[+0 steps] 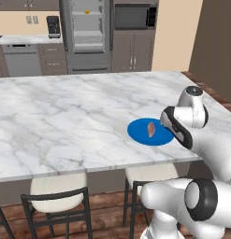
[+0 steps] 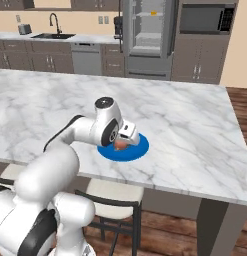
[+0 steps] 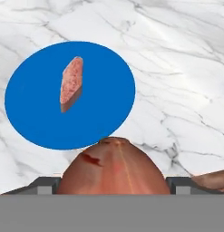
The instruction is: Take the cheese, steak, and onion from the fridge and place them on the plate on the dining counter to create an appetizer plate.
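— Surface and margins?
— Marble dining counter lies bare to the left of the blue plate, which sits near the counter's stool-side edge. Behind, the fridge stands open.
— Plate contents?
— Steak lies near the centre of the plate.
— Gripper?
— Gripper hangs just above the plate's near rim, fingers clamped on the onion.
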Controlling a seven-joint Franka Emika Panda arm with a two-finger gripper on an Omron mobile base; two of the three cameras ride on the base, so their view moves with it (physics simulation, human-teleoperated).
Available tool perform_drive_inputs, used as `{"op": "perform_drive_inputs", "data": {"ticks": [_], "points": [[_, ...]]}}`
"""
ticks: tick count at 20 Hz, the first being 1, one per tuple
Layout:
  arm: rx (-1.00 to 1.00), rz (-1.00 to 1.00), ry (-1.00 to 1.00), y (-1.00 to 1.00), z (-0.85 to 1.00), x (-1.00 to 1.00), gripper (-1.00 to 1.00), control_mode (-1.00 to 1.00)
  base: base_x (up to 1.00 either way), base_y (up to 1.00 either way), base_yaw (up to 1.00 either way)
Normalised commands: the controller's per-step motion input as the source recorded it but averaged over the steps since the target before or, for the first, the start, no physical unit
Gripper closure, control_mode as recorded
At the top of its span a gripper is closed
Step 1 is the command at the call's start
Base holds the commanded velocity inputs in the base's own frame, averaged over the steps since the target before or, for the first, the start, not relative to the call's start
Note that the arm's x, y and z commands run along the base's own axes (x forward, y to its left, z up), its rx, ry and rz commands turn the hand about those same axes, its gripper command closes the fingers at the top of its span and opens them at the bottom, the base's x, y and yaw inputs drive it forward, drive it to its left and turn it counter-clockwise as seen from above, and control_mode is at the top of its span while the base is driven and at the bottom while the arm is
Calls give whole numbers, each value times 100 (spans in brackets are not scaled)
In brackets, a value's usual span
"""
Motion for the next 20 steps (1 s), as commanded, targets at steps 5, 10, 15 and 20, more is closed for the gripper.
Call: {"op": "perform_drive_inputs", "data": {"ticks": [5,10,15,20], "points": [[0,0,6,-15,-43,77,100,-100,0,0,0],[0,0,6,-13,-43,74,100,-100,0,0,0],[0,0,6,-12,-53,59,100,-100,0,0,0],[0,0,6,-7,-52,41,100,-100,0,0,0]]}}
